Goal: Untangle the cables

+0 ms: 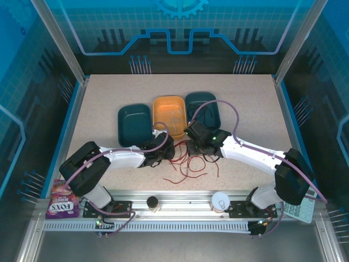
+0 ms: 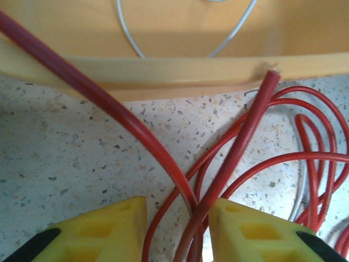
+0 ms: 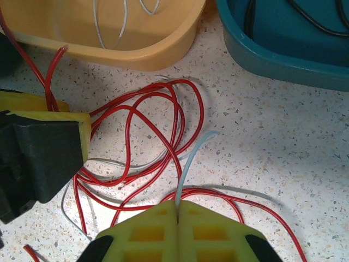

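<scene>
Red cables (image 1: 188, 164) lie tangled on the speckled table in front of the trays. My left gripper (image 2: 179, 202) is open, its yellow fingers (image 3: 32, 103) straddling crossed red cables (image 2: 240, 147); the right finger touches them and a gap remains at the left finger. My right gripper (image 3: 177, 203) is shut on a whitish cable (image 3: 191, 158) that curves up from its tips over the red loops (image 3: 163, 109). In the top view the left gripper (image 1: 163, 150) and right gripper (image 1: 191, 136) are a little apart over the tangle.
An orange tray (image 1: 169, 98) just beyond holds whitish cables; its rim (image 2: 163, 71) is close ahead of my left fingers. A teal tray (image 3: 272, 60) with black cables is at its right, and another teal tray (image 1: 133, 109) at its left. A candy bag (image 1: 60, 199) and a cup (image 1: 220, 201) sit at the near edge.
</scene>
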Controlling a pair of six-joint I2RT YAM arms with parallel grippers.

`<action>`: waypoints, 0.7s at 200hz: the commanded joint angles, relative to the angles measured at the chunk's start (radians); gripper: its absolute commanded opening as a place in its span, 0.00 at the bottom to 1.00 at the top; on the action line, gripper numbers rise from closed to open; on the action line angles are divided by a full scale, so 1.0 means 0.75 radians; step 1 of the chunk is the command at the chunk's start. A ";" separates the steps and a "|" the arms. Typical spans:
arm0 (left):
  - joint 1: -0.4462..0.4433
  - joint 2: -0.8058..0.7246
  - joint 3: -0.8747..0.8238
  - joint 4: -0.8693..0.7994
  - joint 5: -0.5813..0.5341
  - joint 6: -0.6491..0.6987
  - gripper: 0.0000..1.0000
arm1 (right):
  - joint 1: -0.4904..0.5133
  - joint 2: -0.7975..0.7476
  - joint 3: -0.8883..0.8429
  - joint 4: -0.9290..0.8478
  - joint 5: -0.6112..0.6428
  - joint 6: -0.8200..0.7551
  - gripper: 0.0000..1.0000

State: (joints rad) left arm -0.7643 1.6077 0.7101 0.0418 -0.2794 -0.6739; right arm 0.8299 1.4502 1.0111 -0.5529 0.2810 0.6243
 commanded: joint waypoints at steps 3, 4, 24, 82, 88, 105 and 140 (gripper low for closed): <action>-0.016 0.021 0.051 0.002 -0.036 0.007 0.22 | -0.014 -0.033 -0.017 -0.005 0.021 -0.004 0.00; -0.016 0.020 0.052 0.002 -0.035 0.007 0.20 | -0.013 -0.033 -0.018 -0.005 0.022 -0.004 0.00; -0.051 -0.011 0.067 -0.040 -0.073 0.018 0.01 | -0.013 -0.044 -0.029 -0.005 0.030 -0.002 0.00; -0.180 -0.157 0.082 -0.193 -0.186 -0.002 0.00 | -0.022 -0.078 -0.034 -0.002 0.058 -0.034 0.00; -0.185 -0.171 0.080 -0.208 -0.179 -0.020 0.00 | -0.021 -0.083 -0.030 -0.005 0.065 -0.038 0.00; -0.197 -0.206 0.079 -0.270 -0.146 -0.077 0.00 | -0.023 -0.100 -0.018 -0.023 0.089 -0.051 0.00; -0.215 -0.247 0.052 -0.326 -0.103 -0.139 0.07 | -0.025 -0.151 0.002 -0.040 0.146 -0.101 0.00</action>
State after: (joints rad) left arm -0.9134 1.4551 0.7456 -0.1310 -0.3702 -0.7280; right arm 0.8272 1.3796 0.9882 -0.5602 0.3351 0.5835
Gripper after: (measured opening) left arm 0.067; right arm 0.062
